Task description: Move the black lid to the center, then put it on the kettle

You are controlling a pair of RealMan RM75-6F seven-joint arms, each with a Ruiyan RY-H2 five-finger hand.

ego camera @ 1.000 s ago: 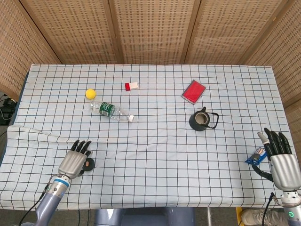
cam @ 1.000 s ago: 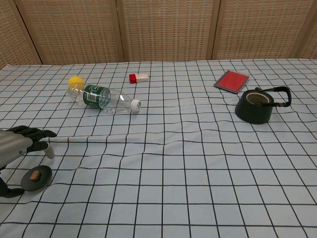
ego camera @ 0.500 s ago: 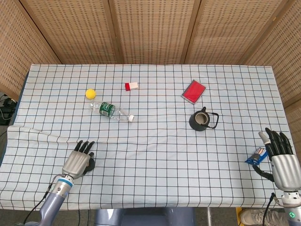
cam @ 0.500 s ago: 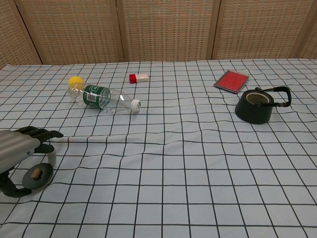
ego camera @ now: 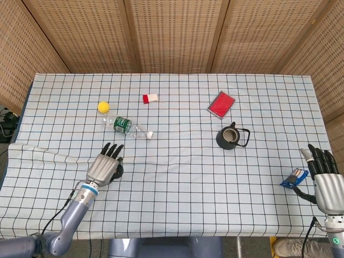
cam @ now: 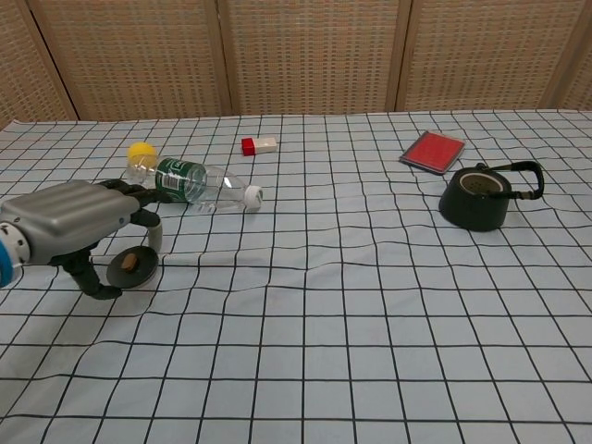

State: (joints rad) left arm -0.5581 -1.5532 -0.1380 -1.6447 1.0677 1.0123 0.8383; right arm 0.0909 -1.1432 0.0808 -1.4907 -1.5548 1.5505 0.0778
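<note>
The black lid [cam: 132, 267], round with a small brown knob, sits under my left hand [cam: 76, 227], gripped between the thumb and the fingers. From the head view only its rim [ego camera: 117, 172] peeks out beside the left hand [ego camera: 105, 167], at the table's front left. The black kettle [ego camera: 231, 136] stands uncovered right of centre, handle to the right; it shows again in the chest view as the kettle [cam: 478, 196]. My right hand [ego camera: 325, 179] hovers at the front right edge with fingers apart and nothing in it.
A clear bottle with a green label [ego camera: 128, 127] lies just beyond the left hand, a yellow ball [ego camera: 103, 106] behind it. A red-white block [ego camera: 150, 98] and a red booklet [ego camera: 221, 104] lie further back. A blue packet [ego camera: 294, 177] lies by the right hand.
My left hand has closed on the lid and carried it right and away from the front edge, towards the bottle. The right hand has drifted slightly right and down.
</note>
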